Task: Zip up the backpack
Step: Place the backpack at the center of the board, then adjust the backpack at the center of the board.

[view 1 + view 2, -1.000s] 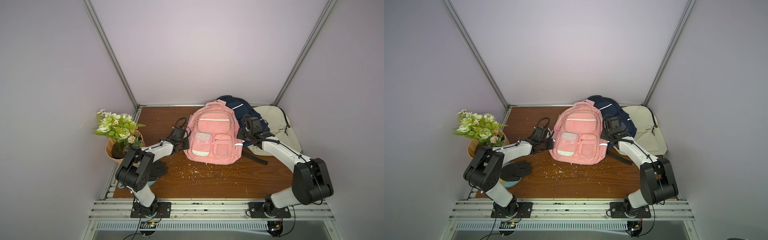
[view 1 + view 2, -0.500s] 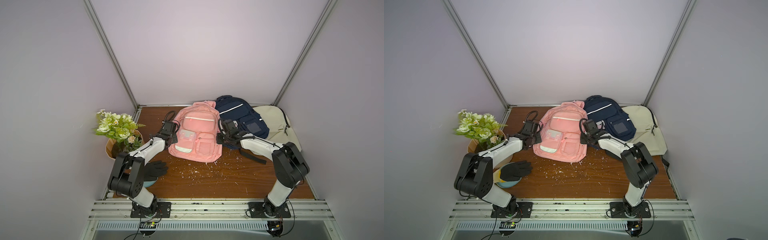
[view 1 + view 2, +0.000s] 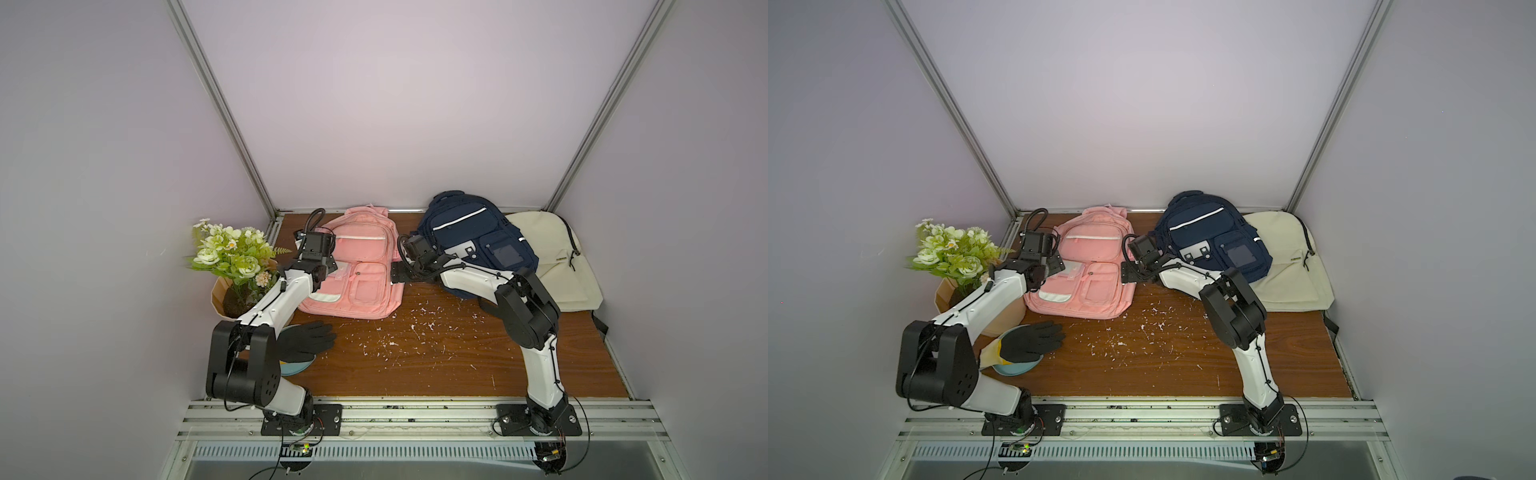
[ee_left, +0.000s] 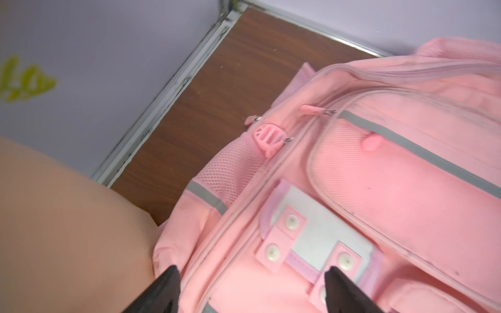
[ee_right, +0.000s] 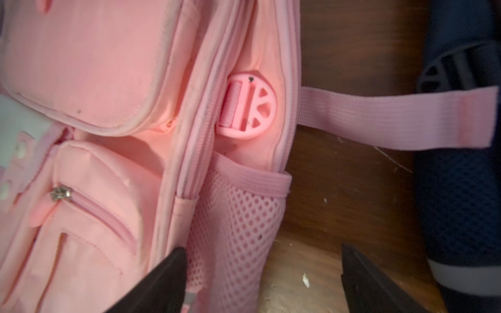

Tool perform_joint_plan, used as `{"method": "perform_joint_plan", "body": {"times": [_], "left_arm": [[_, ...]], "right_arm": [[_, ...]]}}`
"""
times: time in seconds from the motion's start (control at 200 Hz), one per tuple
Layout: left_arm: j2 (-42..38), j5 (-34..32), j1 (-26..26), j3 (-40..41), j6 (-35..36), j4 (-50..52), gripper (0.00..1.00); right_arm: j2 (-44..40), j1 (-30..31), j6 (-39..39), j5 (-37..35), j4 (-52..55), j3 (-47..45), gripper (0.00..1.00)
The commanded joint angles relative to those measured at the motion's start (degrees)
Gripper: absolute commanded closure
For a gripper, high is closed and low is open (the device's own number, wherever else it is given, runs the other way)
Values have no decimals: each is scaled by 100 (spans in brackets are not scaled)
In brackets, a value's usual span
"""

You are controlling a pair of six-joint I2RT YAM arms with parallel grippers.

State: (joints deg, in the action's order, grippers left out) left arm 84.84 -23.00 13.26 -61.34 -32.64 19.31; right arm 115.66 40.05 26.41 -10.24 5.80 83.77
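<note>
Pink fabric backpack [image 3: 357,266] lies flat; you have left fingers [image 4: 160,292] and right fingers [image 5: 165,281] spread wide, released, at its opposite sides.

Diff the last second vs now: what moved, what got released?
Both arms dragged the pink backpack to the robot's left, away from the navy backpack, toward the plant. The left hand and right hand have let go of it and stand open. The cream backpack, glove, plant and navy backpack stayed put.

At the counter [image 3: 415,365] rear, left to right: potted plant [image 3: 232,262], left backpack [image 3: 361,249], middle backpack [image 3: 478,232], right backpack [image 3: 557,262]. Before the potted plant, a glove [image 3: 1034,340] lies on a plate [image 3: 1015,368].
</note>
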Motion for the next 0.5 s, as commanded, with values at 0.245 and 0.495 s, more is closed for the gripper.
{"method": "perform_joint_plan", "body": {"times": [0.245,0.495], "left_arm": [[1726,1585,2180,-1532,-349,-883,11],[3676,2022,2578,-3090,-781,-614,8]], "right_arm": [[-2562,-2082,-192,-577,34,-1948,6],[-3376,-3258,55,-300,-166,-2930,6]]}}
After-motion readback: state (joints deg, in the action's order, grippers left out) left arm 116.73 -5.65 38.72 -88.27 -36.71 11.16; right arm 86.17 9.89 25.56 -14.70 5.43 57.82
